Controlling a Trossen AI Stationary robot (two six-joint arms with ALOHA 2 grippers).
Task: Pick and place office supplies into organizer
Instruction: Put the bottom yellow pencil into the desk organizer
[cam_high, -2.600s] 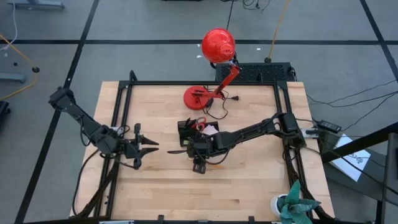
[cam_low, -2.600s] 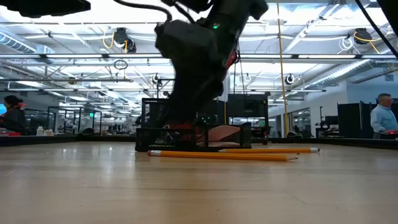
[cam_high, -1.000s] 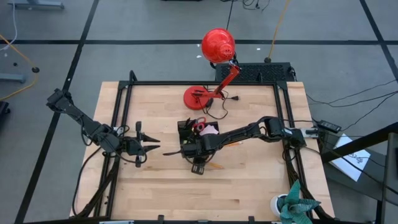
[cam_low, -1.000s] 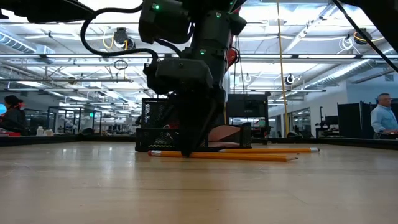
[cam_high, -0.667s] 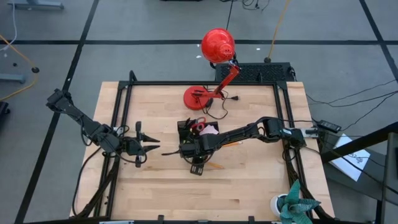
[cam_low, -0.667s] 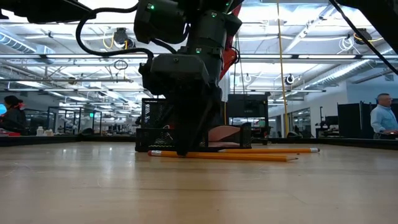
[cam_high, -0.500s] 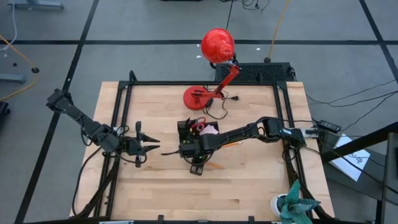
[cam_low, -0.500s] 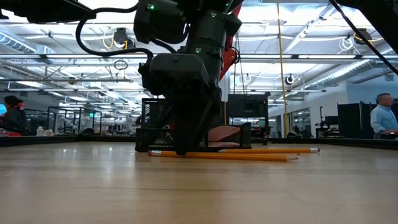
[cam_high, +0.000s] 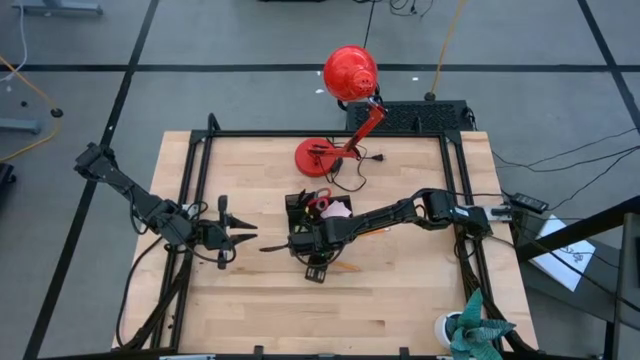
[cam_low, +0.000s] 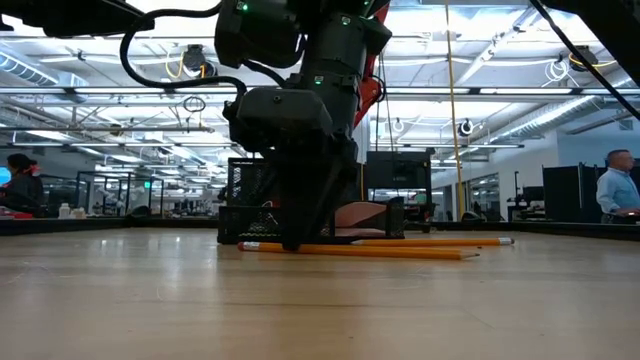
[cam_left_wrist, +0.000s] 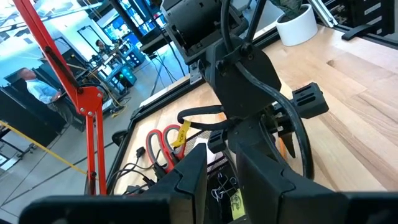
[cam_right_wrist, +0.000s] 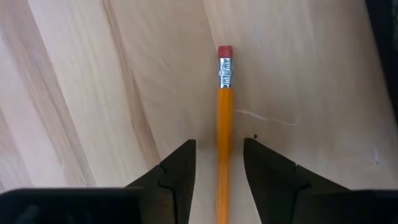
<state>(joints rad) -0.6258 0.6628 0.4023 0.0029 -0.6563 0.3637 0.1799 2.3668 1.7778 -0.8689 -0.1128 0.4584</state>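
Pencils lie nearest the bench's front edge, two orange ones staggered side by side, and the nearer pencil (cam_low: 350, 249) is the one we are working on. What has changed is the right claw (cam_low: 300, 235): a couple of seconds back it hung higher, beside this spot, and since then it has come down until its tips stand on the wood over one end of that pencil. Over the last half second it has not shifted, and neither pencil has moved. From its own wrist, the right claw (cam_right_wrist: 221, 171) is narrowly parted with one finger on each side of the shaft, a sliver of bare wood showing on both sides, and the eraser end pokes out past the tips. So we judge the pencil framed but not yet gripped; the next step is to pinch it and lift without rolling it away. The second pencil (cam_low: 440, 241) rests just behind, untouched. Just beyond the claw, near the bench's middle, sits the organizer (cam_high: 297, 215), already holding the red-handled scissors (cam_high: 320, 200) and a pink sticky-note pad (cam_high: 338, 209), so we have only a short carry ahead. Off toward the bench's left edge the left claw (cam_high: 240, 238) waits above the wood, pointing at the organizer, its fingers a little apart and holding nothing. Farthest back, by the rear edge, stands the red lamp (cam_high: 318, 155).
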